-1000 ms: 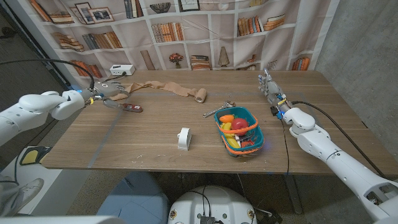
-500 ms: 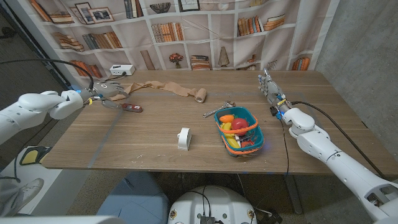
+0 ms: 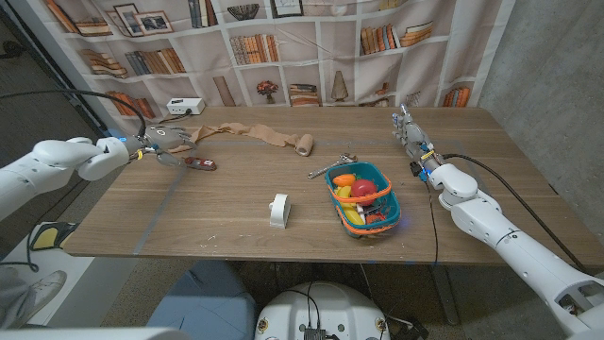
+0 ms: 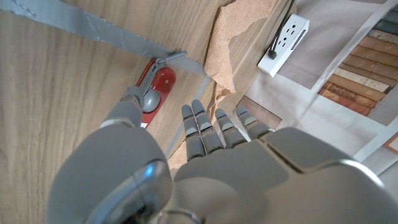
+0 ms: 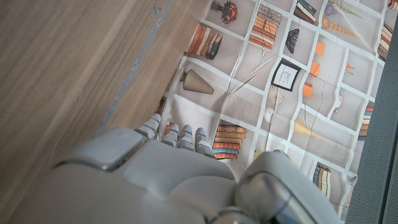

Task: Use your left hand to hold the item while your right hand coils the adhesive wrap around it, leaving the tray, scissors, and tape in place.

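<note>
- Your left hand (image 3: 162, 142) hovers at the tabletop's (image 3: 236, 189) far left corner, fingers spread and holding nothing, just over the red-handled item (image 3: 200, 163).
- Your right hand (image 3: 408, 132) stands near the far right edge, fingers straight, also empty.
- One tan adhesive wrap (image 3: 269, 138) trails along the far edge, its rolled end toward the middle.
- I judge the step in hand is the left-hand pickup: lower squarely over the red handle and close firmly before bringing your right hand across.
- Leave alone one blue tray (image 3: 363, 196) of toys, one white tape roll (image 3: 278, 210) near the front edge, and one pair of scissors (image 3: 330, 168) beside the tray.
</note>
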